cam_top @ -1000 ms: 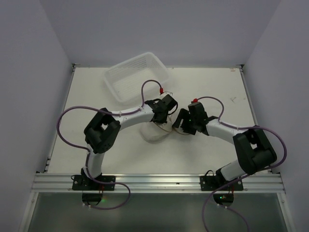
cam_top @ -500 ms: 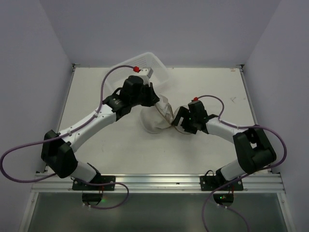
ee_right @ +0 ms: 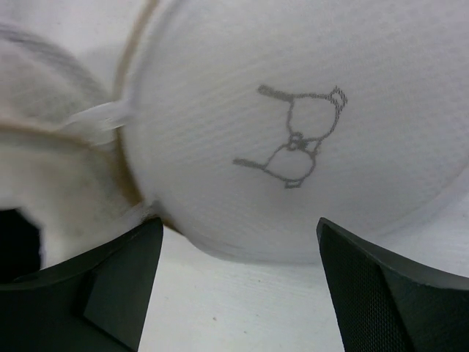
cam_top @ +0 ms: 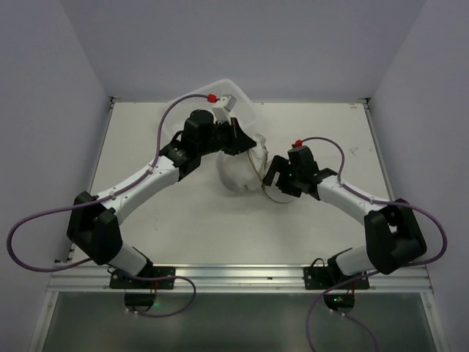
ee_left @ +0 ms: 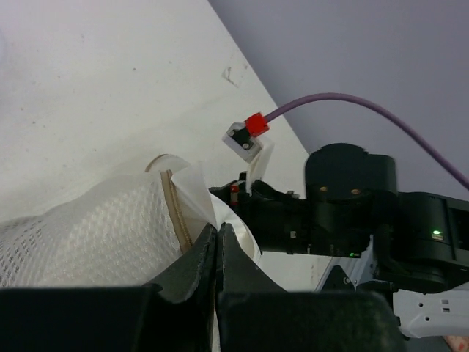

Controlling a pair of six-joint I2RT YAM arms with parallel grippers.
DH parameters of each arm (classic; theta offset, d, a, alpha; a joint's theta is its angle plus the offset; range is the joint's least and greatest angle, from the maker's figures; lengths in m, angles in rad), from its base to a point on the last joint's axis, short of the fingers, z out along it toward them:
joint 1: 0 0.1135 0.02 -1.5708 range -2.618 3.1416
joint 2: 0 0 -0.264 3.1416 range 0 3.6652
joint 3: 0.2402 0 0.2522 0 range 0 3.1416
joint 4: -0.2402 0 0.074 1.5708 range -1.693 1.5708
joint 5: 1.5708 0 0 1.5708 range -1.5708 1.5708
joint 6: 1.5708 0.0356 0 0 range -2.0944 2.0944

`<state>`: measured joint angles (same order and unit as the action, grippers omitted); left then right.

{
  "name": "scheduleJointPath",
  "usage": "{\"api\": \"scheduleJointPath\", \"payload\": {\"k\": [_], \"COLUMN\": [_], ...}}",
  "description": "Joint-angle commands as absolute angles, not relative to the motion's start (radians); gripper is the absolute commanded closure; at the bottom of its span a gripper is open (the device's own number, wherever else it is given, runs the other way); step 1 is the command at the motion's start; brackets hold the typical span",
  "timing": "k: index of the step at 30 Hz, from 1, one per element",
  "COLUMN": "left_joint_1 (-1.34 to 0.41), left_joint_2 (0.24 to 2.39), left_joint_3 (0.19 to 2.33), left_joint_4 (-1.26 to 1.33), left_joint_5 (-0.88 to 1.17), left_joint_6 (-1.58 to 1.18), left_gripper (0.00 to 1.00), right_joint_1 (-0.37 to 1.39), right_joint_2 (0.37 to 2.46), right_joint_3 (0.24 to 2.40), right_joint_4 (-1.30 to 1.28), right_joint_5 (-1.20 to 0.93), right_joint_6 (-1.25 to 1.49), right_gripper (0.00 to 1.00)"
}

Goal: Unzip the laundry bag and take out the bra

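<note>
The left arm (cam_top: 139, 187) stretches from its base at the near left of the worktop (cam_top: 183, 220) toward the middle. Its left hand (cam_top: 240, 144) sits at the far upper edge of the laundry bag (cam_top: 238, 174). Just behind that hand, the white plastic basket (cam_top: 248, 110) shows at the back of the worktop, partly hidden by the arm.

In the left wrist view the left hand (ee_left: 218, 253) has its fingers (ee_left: 194, 268) pressed together, right at the bag's tan trim (ee_left: 176, 216). They seem to be nipping a thin bit of the white edge, though I cannot tell whether it is a zipper pull or plain fabric. The mesh body of the bag (ee_left: 88, 231) swells out to the left of the fingers.

The bag lies at the centre of the worktop, between the two hands. From above it looks crumpled and pulled up toward the left hand.

The right hand (cam_top: 272, 176) is just beside the bag's right side, with its fingers spread wide. In the right wrist view the right hand (ee_right: 238, 246) faces the bag's round flat face (ee_right: 352, 59), which bears the small bra drawing (ee_right: 293, 139). The face sits just ahead of the two dark fingers (ee_right: 110, 282), and neither of them touches it.
</note>
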<state>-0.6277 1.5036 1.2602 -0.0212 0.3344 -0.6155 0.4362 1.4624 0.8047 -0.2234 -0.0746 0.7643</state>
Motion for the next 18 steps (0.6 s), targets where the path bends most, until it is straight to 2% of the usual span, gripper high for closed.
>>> {"api": "scheduleJointPath", "payload": {"k": [1, 6, 10, 18], "left_joint_1": [-0.623, -0.632, -0.632, -0.641], "left_joint_2": [1.534, 1.568, 1.588, 1.598], "left_joint_3": [1.215, 1.164, 1.215, 1.239], "left_joint_4": [0.083, 0.061, 0.002, 0.101], "left_joint_5": [0.370, 0.296, 0.195, 0.248], "left_joint_6": [-0.663, -0.667, -0.658, -0.845], "left_gripper": [1.00, 1.00, 1.00, 1.00], "right_joint_1": [0.433, 0.434, 0.434, 0.449], "right_joint_2": [1.364, 1.283, 1.230, 1.203], "right_joint_3": [0.864, 0.879, 0.874, 0.813], "right_joint_4": [-0.270, -0.313, -0.339, -0.186], "right_joint_5": [-0.092, -0.077, -0.077, -0.196], "right_joint_6": [0.729, 0.706, 0.663, 0.666], "right_gripper": [0.12, 0.12, 0.12, 0.15]}}
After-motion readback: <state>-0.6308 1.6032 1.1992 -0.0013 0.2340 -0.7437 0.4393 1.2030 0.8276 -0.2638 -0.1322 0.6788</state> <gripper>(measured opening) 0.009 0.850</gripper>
